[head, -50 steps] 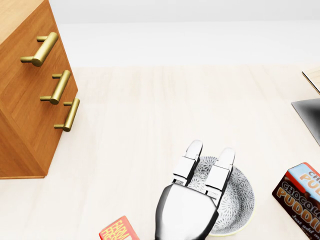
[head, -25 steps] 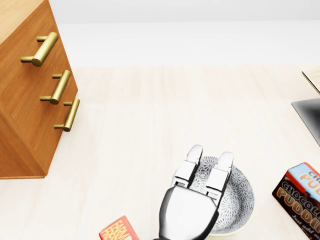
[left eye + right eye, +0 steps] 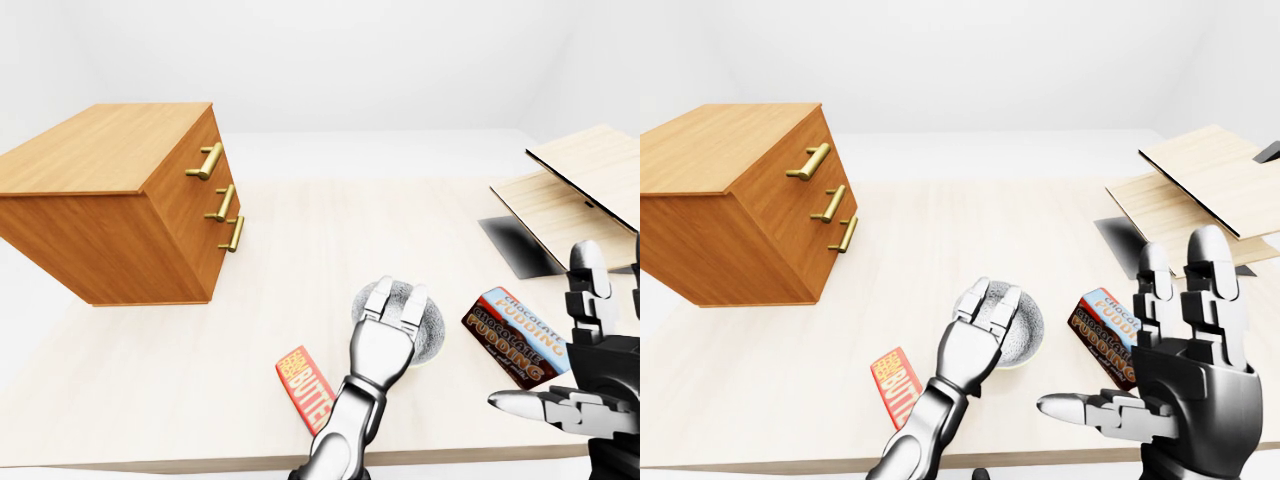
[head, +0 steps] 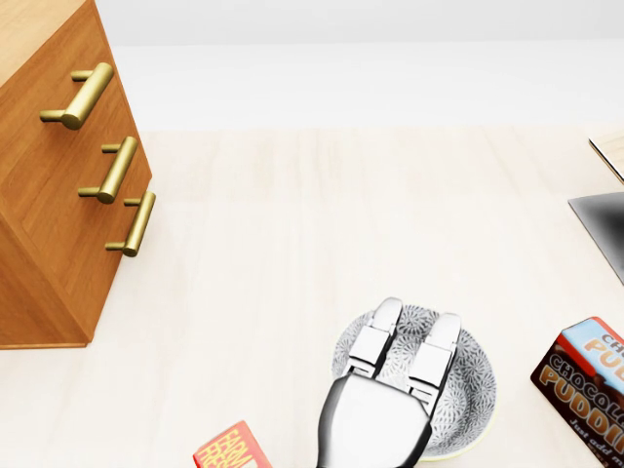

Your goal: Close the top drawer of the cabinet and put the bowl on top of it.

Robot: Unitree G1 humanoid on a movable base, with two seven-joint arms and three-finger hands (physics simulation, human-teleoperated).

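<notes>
My left hand (image 4: 382, 405) lies flat over the patterned bowl (image 4: 470, 388), fingers straight and side by side, gripping nothing; the thumb is hidden. The bowl sits on the table (image 4: 292, 214) at the bottom of the head view, well apart from the cabinet (image 3: 110, 190) at the left, whose top drawer looks flush. I should curl my fingers over the rim, set the thumb against the outside wall, and squeeze evenly before lifting. My right hand (image 3: 1185, 365) is spread and empty.
</notes>
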